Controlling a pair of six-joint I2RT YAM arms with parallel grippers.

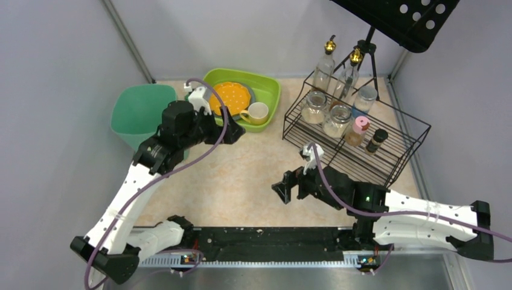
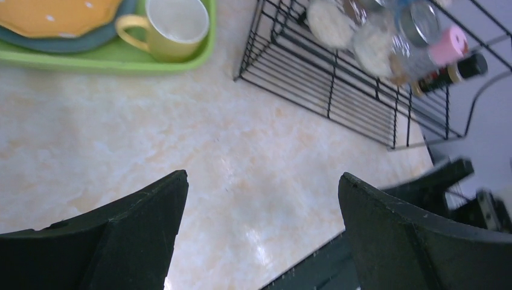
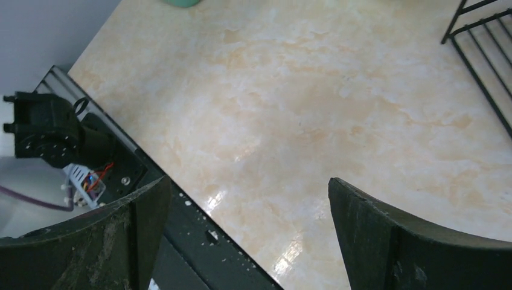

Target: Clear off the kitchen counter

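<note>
Beige mottled stone, the kitchen counter spreads left of and in front of the black wire rack — bare in the middle, nothing loose on it that I can see.

Both claws are spread wide and empty. The left gripper hangs well left of the rack, just beside the yellow mug in the green tub. The right gripper hangs well above the counter, just off the rack's near-left corner.

Risks, my call:
- The right forearm lies close along the rack's front wire. A swing toward the rack could hook it and tip the jars or the tall bottles at its back.
- The left claw dropping carelessly could clip the mug rim or shove the tub.

Room — open stone between the rack and the teal bin far to its left. It gets tight at the grey walls behind and right of the rack, and at the black rail along the counter edge in front of it. Pulling back through the middle looks safest.
</note>
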